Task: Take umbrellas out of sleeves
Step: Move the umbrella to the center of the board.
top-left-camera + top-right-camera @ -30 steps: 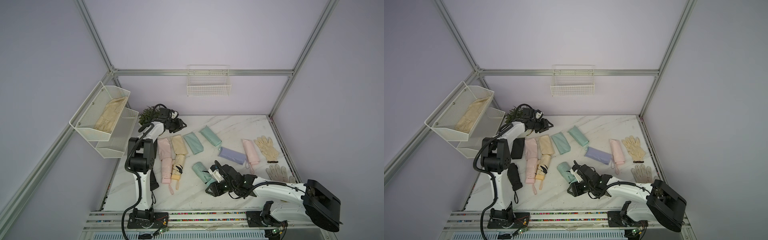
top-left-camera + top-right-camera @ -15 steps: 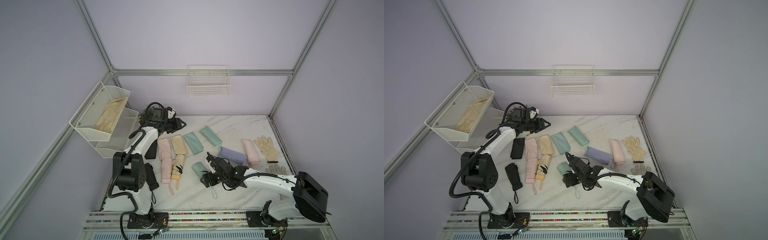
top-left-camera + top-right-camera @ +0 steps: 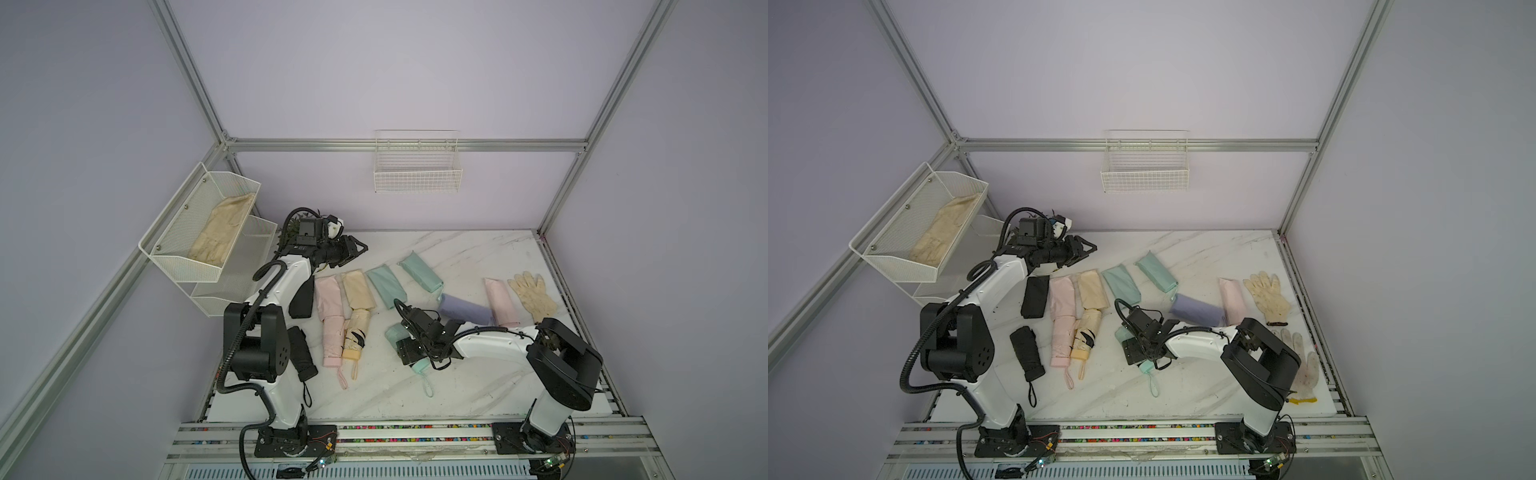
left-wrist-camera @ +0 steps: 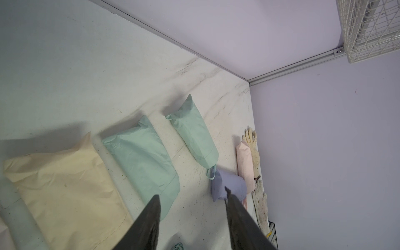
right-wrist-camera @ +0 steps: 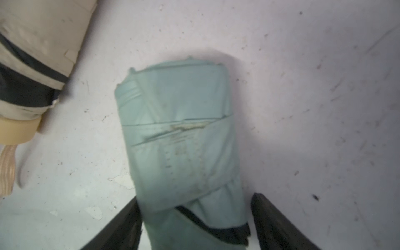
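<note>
Booth view: my marble table [image 3: 478,253] carries the whole job. A mesh shelf [image 3: 183,266] hangs off the table's left side, holding a beige cloth [image 3: 222,232]. A wire basket [image 3: 417,170] sits on the wall behind the table's far edge. My left arm [image 3: 286,286] reaches to the table's far left corner; my right arm [image 3: 490,343] lies low across the table's middle.

Across the table's far half, left to right, lie a black sleeve [image 3: 305,298], a pink sleeve [image 3: 328,293], a yellow sleeve [image 3: 358,291], a flat mint sleeve [image 3: 386,286], a fuller mint sleeve [image 3: 419,274] with a loop at its mouth, a lilac sleeve [image 3: 463,309] and a second pink sleeve [image 3: 500,301]. On the table's near left lie a black umbrella [image 3: 301,353], a pink umbrella [image 3: 332,343] and a yellow umbrella [image 3: 357,332], the last two touching their sleeves. Cream gloves [image 3: 532,291] rest at the table's right edge.

The mint umbrella [image 5: 179,134] lies bare at the table's middle, clear of any sleeve, between the fingers [image 5: 121,227] of my right gripper [image 5: 195,197]. One finger touches its fabric and the other stands just beside it, so I am not squeezing yet. My left gripper [image 4: 191,192] hangs above the table's far left, jaws spread, holding nothing.
</note>
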You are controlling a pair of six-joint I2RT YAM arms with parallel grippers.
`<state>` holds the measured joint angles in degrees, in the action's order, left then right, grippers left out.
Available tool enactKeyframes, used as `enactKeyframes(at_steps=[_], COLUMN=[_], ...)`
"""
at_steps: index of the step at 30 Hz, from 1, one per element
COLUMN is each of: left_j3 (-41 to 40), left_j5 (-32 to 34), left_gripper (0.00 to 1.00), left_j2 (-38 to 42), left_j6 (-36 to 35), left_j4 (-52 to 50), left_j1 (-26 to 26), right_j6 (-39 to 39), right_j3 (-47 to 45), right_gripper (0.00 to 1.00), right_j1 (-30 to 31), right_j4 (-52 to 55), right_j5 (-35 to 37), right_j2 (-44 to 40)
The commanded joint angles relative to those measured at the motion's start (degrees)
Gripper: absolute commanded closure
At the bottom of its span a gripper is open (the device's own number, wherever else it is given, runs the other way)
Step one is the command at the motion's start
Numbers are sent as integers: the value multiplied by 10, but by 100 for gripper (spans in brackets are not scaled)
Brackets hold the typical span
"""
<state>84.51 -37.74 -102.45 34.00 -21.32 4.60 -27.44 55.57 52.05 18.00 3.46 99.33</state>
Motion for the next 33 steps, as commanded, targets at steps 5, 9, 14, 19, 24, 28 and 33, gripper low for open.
enactKeyframes(at_steps=[5, 9, 14, 19, 24, 28, 33], left_j3=[-11, -13, -13, -15, -17, -17, -17], left_j5=[-23, -26, -32, -36, -37, -34, -36], left_gripper=[50, 50, 50, 50, 50, 50, 50], left_j2=[11, 10, 8, 7, 7, 9, 9], left_j6=[20, 24, 29, 34, 37, 36, 38], left_j4=[30, 33, 38, 41, 45, 46, 47], left_j1=[-12, -15, -18, -21, -22, -24, -29], right_j6=[-34, -44, -51, -51, -49, -65, -95], right_j3=[23, 44, 63, 72, 60, 45, 117], right_gripper=[37, 37, 37, 28, 9, 8, 9], right_j1=[-21, -33, -46, -50, -42, -6, 86], right_j4=[10, 13, 18, 24, 20, 8, 30], right_j5=[11, 15, 20, 12, 42, 70, 109], right_j2=[18, 34, 50, 53, 9, -47, -10])
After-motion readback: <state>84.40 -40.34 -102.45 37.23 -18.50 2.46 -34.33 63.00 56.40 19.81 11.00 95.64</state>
